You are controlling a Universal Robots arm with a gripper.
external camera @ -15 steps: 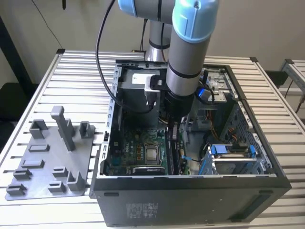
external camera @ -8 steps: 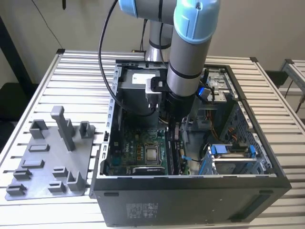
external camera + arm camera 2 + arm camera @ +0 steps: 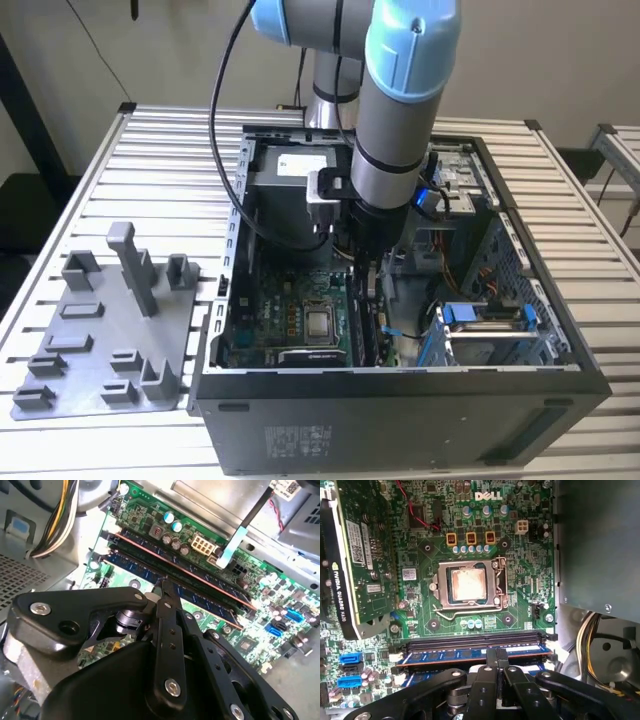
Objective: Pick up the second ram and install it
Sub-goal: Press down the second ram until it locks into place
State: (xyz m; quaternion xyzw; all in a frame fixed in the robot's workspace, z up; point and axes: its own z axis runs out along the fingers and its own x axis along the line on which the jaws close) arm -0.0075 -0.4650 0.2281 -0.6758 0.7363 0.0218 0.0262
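The gripper [image 3: 496, 656] is closed, its fingertips pressing on the second ram [image 3: 470, 654]. The stick sits in a motherboard [image 3: 480, 570] slot.

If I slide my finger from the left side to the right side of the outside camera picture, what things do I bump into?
Going from the exterior view's left to its right: grey plastic tray → motherboard inside the open computer case → gripper reaching down by the memory slots → blue drive bracket.
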